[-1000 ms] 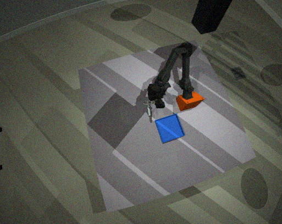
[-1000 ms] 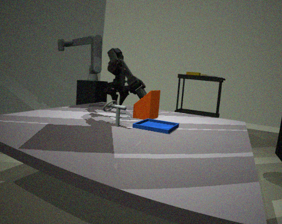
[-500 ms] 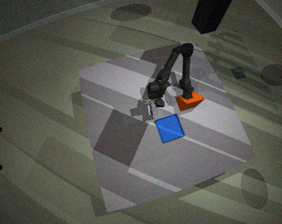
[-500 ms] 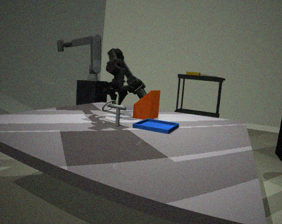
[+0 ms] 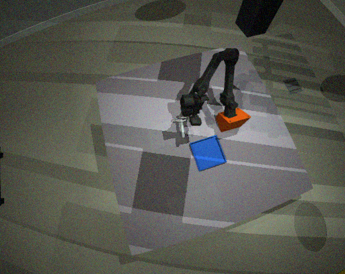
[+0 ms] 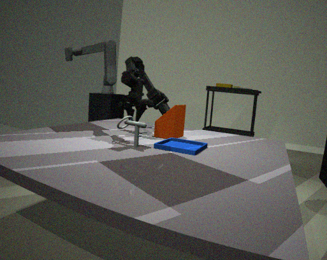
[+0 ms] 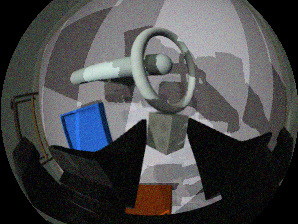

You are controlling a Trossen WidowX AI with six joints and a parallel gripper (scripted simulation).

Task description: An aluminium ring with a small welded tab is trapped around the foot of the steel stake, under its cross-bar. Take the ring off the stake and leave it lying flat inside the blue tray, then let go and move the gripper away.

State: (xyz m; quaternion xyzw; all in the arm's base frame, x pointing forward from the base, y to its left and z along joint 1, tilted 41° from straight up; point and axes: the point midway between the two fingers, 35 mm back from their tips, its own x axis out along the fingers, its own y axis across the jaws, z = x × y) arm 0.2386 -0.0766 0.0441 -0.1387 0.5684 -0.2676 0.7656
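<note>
The ring (image 5: 174,120) (image 6: 118,123) (image 7: 169,107) is raised to the level of the cross-bar (image 6: 140,123) (image 7: 100,71) and tilted. One end of the bar shows within the ring's opening; contact between them is unclear. The steel stake (image 5: 182,130) (image 6: 136,137) stands upright; its post is hidden in the wrist view. My gripper (image 6: 134,114) (image 7: 166,123) is shut on the ring's grey tab (image 7: 166,136), beside the stake on the arm's side. The blue tray (image 5: 208,152) (image 6: 181,146) (image 7: 87,128) lies empty near the stake.
An orange wedge-shaped block (image 5: 232,121) (image 6: 171,124) (image 7: 156,199) stands at the arm's base, close to the tray. Striped light and shadows cross the table top (image 5: 258,188) (image 6: 85,191). A black rack (image 6: 233,90) stands beyond the table.
</note>
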